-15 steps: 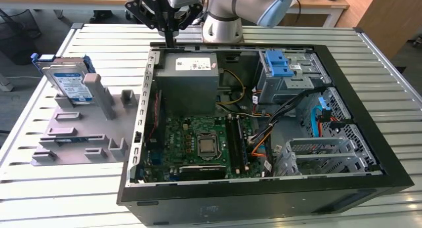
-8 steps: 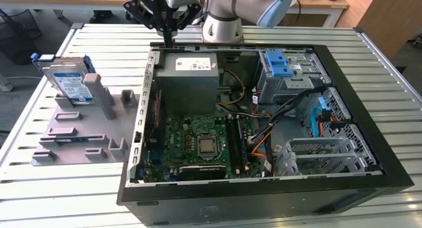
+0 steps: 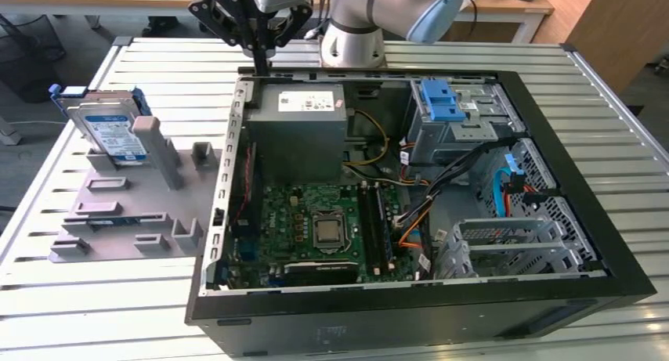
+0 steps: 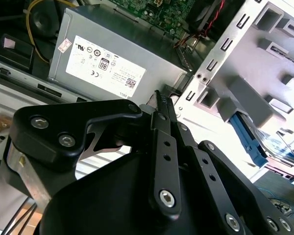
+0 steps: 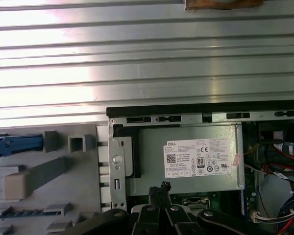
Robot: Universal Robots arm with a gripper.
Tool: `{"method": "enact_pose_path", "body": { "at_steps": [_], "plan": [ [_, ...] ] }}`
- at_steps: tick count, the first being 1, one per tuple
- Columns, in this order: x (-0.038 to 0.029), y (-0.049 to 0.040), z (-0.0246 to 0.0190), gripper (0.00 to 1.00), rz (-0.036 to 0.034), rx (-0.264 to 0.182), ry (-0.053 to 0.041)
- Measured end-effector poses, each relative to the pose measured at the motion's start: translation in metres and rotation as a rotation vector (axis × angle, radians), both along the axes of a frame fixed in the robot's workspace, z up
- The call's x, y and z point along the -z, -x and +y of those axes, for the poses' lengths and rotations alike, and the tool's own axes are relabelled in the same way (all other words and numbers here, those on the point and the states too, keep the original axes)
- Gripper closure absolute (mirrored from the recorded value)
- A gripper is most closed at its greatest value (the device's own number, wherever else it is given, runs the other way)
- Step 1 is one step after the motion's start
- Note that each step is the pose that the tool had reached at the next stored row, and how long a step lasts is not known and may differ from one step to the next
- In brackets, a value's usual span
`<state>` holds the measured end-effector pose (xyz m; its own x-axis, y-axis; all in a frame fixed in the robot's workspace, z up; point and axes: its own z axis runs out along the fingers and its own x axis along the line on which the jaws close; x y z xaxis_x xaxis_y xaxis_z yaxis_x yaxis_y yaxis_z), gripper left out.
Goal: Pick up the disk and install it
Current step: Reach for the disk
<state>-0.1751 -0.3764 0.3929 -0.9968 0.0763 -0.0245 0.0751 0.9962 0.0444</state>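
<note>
the disk [image 3: 110,130] stood nearly upright in the grey holder [image 3: 125,212] on the slatted table [image 3: 157,71], at the exterior view's left of the open computer case [image 3: 612,251]. the gripper [image 3: 258,63] hung well apart from it, over the back edge of the case, near the grey metal box [image 3: 298,122]. its fingers [image 4: 162,110] were pressed together and held nothing.

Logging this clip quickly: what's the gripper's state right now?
Gripper: shut, holding nothing; the silver rectangular disk in its blue plastic frame stands apart on the grey plastic fixture.
</note>
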Motion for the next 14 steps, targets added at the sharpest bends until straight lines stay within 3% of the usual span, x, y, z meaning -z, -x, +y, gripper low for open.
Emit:
{"method": "enact_pose_path", "body": {
  "at_steps": [14],
  "plan": [
    [0.0001, 0.0114, 0.0018, 0.89, 0.0001, 0.000, 0.0001]
  ]
}}
